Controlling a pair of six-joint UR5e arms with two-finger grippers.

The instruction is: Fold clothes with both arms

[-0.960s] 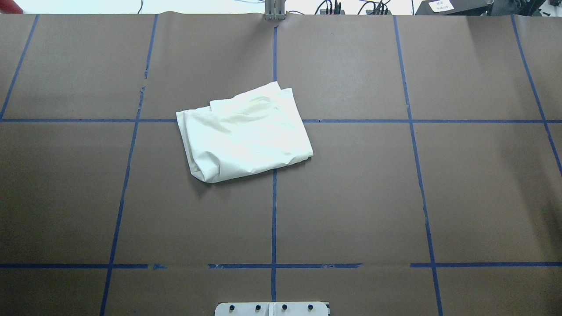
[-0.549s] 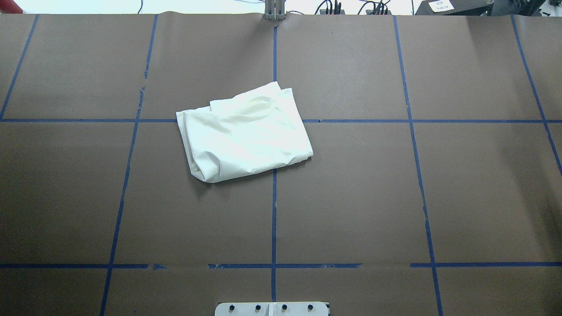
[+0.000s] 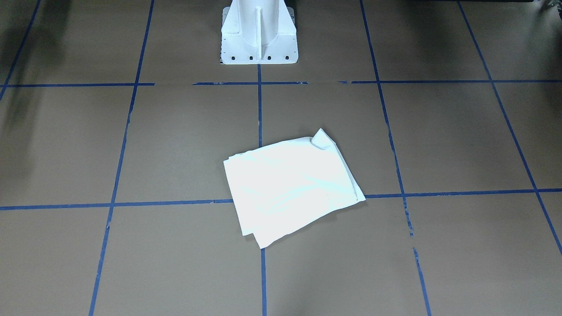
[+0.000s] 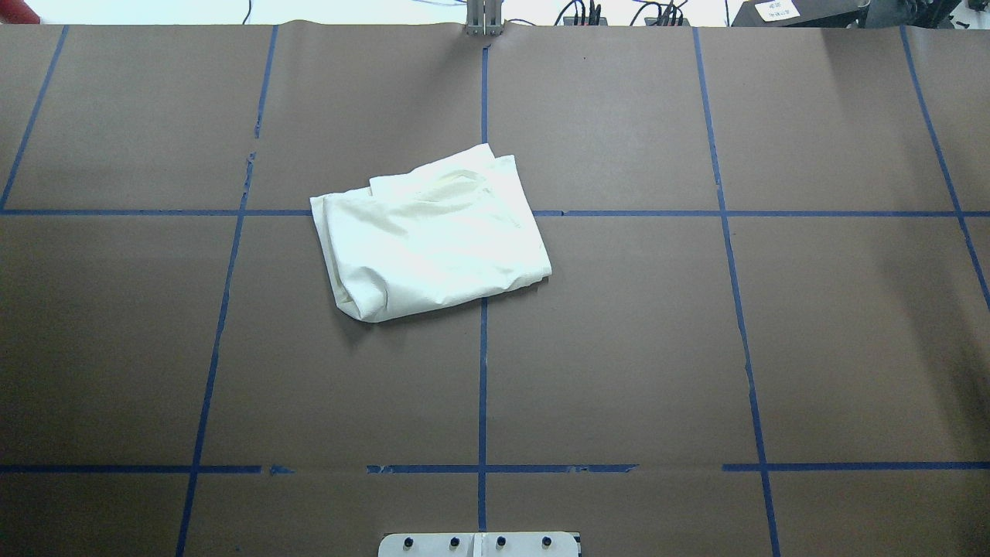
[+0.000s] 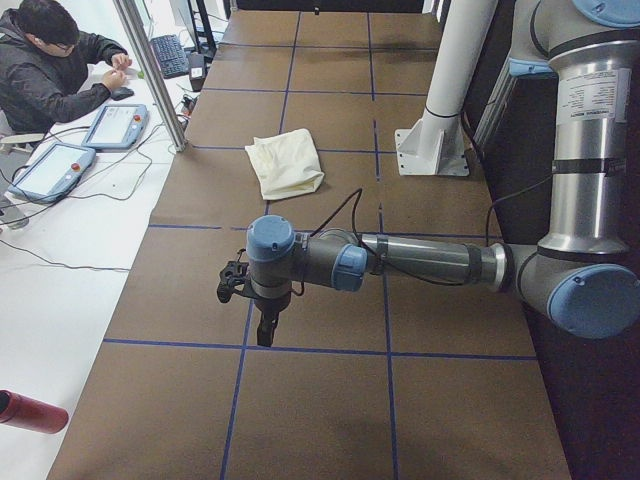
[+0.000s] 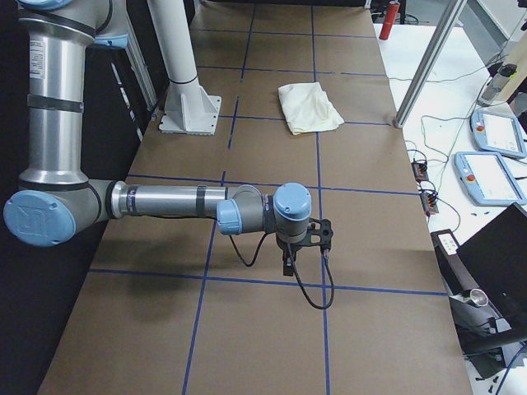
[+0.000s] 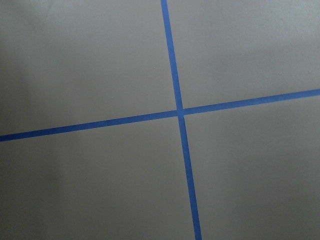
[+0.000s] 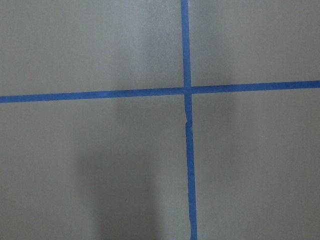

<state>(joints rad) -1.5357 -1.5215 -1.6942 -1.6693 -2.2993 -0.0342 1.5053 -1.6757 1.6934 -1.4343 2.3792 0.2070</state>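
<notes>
Brown tabletop (image 4: 696, 348) is carrying the shirt (image 4: 433, 232), lying folded near its middle, one corner curling up. Well apart from it, left hand (image 5: 264, 330) and right hand (image 6: 286, 262) are hanging; spread or pressed together, cannot tell. Likely risk: that loose corner springing open, undoing the fold.

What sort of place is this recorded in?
Likely a robotics lab: a table gridded with blue tape, the left arm and right arm over it, teach pendants on a side desk beside a person.
</notes>
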